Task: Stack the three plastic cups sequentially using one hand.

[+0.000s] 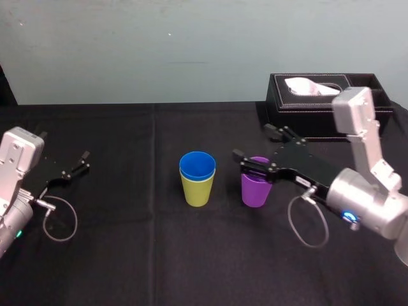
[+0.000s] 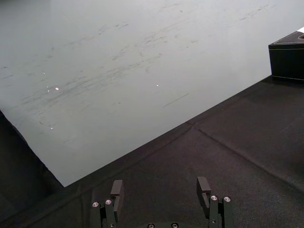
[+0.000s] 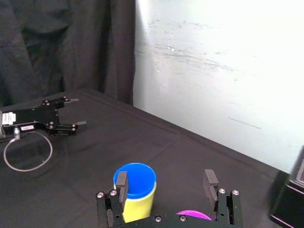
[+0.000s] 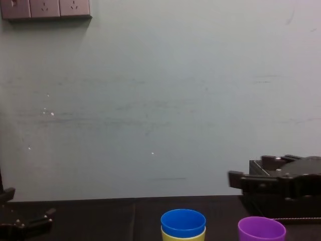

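The right tool [image 1: 253, 143] hangs just above the purple cup [image 1: 256, 190], its fingers spread wide and gripping nothing. Just beside that cup, at mid-tabletop [image 1: 127, 255], the blue cup [image 1: 197, 166] sits nested in the yellow-green cup [image 1: 197, 192]. The left tool [image 1: 81, 162] rests open at the far left.

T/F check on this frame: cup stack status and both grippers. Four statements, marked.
1. The blue cup is nested inside the yellow-green cup. True.
2. The purple cup is stacked on top of the blue cup. False: it stands alone on the table, to the right of the other two.
3. The right gripper is open, just above the purple cup. True.
4. The left gripper holds a cup. False: it is open and empty at the table's left side.
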